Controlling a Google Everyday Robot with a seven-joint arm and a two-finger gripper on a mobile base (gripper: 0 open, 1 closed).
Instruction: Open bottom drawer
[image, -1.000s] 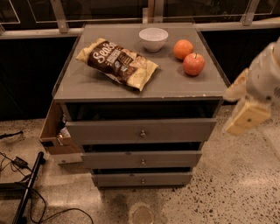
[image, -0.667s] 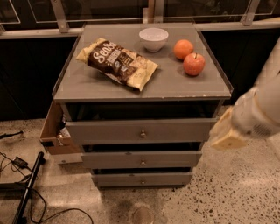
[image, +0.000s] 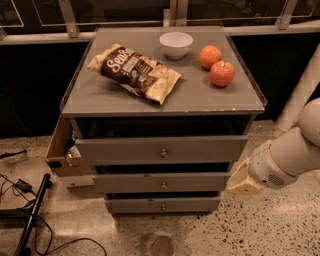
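Cabinet (image: 200, 97): grey, flat matte top, three drawer fronts stacked below it.
Bottom drawer (image: 135, 205): at 6 o'clock of the cabinet, just above the floor; slimmest flat grey front.
Knob (image: 163, 207): small, round, metal, seen at the front's centre.
Gripper (image: 244, 179): at 4 o'clock of the view; tan, blocky, on a smooth white rounded arm; held just beside the right end of the middle drawer (image: 130, 182), apart from the knob. Open or closed: cannot be told.
Top, 10 o'clock: crinkled glossy chip bag (image: 134, 72).
Top, 12 o'clock: round white bowl (image: 176, 45).
Top, 2 o'clock: orange (image: 210, 56) and red apple (image: 222, 73), near each other.
Floor (image: 270, 230): speckled stone.
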